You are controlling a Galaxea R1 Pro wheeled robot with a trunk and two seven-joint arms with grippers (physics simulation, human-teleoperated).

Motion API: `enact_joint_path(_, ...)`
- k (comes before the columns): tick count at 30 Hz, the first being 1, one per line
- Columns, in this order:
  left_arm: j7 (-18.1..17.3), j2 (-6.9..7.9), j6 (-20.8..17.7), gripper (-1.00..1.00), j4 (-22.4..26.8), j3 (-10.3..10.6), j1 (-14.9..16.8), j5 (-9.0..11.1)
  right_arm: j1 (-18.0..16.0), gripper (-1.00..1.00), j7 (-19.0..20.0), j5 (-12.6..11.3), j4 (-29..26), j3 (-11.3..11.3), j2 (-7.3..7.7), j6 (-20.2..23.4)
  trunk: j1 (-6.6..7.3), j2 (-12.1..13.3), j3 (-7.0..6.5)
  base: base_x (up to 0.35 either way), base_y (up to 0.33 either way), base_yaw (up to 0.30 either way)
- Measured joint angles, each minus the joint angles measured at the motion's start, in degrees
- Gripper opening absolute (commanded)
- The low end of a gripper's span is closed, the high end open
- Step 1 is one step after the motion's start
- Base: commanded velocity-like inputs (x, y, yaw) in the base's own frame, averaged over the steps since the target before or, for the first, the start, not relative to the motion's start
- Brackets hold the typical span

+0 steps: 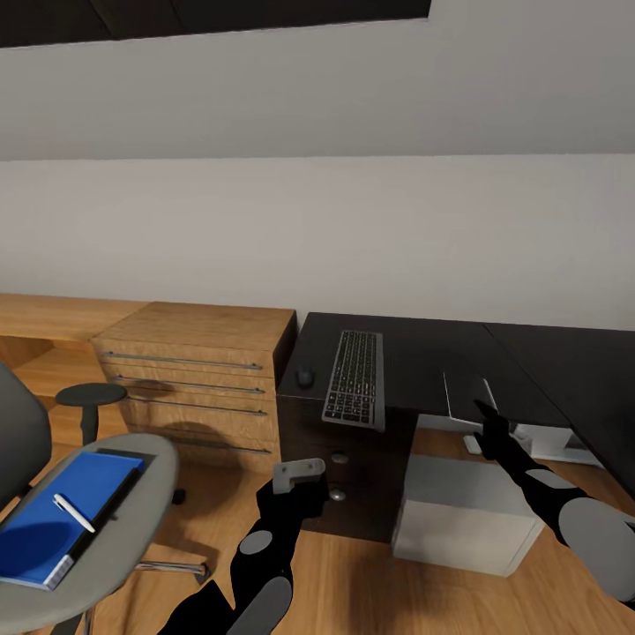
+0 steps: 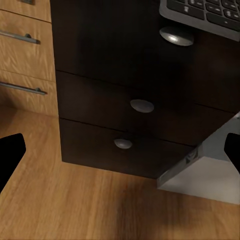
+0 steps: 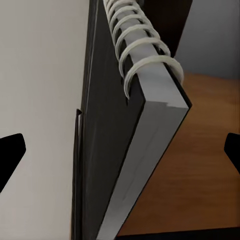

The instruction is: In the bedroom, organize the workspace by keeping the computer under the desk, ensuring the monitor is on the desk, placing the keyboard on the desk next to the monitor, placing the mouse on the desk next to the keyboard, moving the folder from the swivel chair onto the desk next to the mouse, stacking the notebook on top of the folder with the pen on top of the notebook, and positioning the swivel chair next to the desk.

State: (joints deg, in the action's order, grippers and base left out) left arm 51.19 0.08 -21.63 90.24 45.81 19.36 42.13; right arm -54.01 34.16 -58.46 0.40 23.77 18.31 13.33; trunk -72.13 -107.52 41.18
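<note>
The spiral-bound notebook [image 1: 466, 394], dark-covered with white page edges [image 3: 150, 145], tilts at the front edge of the black desk [image 1: 423, 353]. My right gripper [image 1: 488, 413] is open around it, fingers well clear of both sides [image 3: 120, 152]. The keyboard [image 1: 355, 379] lies on the desk's left end, overhanging the front edge, with the mouse [image 1: 305, 377] to its left. The computer [image 1: 467, 511] stands on the floor under the desk. The blue folder [image 1: 53, 520], with the white pen [image 1: 73, 512] on it, rests on the swivel chair [image 1: 141, 459]. My left gripper [image 1: 309, 481] hangs open before the desk drawers [image 2: 125, 75].
An oak dresser [image 1: 198, 370] with bar handles stands against the desk's left end. The chair's dark armrest [image 1: 88, 395] rises near it. A pale flat shape [image 1: 542, 441] lies under the desk beyond the tower; I cannot tell what it is. Oak floor [image 1: 353, 582] spreads below my arms.
</note>
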Motion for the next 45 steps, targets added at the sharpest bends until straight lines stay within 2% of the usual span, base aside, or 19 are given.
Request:
enact_joint_path(8, 0.0, 0.0, 0.0, 1.0, 0.0, 0.0, 0.0, 0.0, 0.0, 1.0, -0.6, 0.0, 0.0, 0.0, 0.1, -0.1, 0.0, 0.0, 0.0, 0.001, 0.0, 0.0)
enact_joint_path(9, 0.0, 0.0, 0.0, 1.0, 0.0, 0.0, 0.0, 0.0, 0.0, -1.0, -0.6, 0.0, 0.0, 0.0, 0.09, -0.1, 0.0, 0.0, 0.0, 0.0, 0.0, 0.0)
enact_joint_path(14, 0.0, 0.0, 0.0, 1.0, 0.0, 0.1, 0.0, 0.0, 0.0, -1.0, -0.4, 0.0, -0.1, 0.7, 0.05, -0.7, 0.0, 0.0, -0.01, 0.0, 0.0, 0.0)
enact_joint_path(28, 0.0, 0.0, 0.0, 1.0, 0.0, 0.0, 0.0, 0.1, 0.1, -1.0, -0.5, 0.1, 0.0, 0.3, 0.04, -1.3, 0.0, 0.0, 0.0, -0.004, 0.0, 0.0)
enact_joint_path(37, -0.1, 0.0, 0.0, 1.0, 0.0, 0.0, 0.0, 0.1, 0.1, -1.0, 0.0, 0.0, -0.1, 0.7, -0.37, -1.3, -0.03, 0.0, 0.0, -0.239, 0.075, 0.0)
enact_joint_path(45, -0.4, 0.0, -0.1, 1.0, -0.3, 0.0, 0.0, 0.1, 0.1, -1.0, 1.0, 0.1, 0.0, -0.2, -0.66, -1.5, 0.0, 0.0, 0.0, -0.054, 0.073, 0.0)
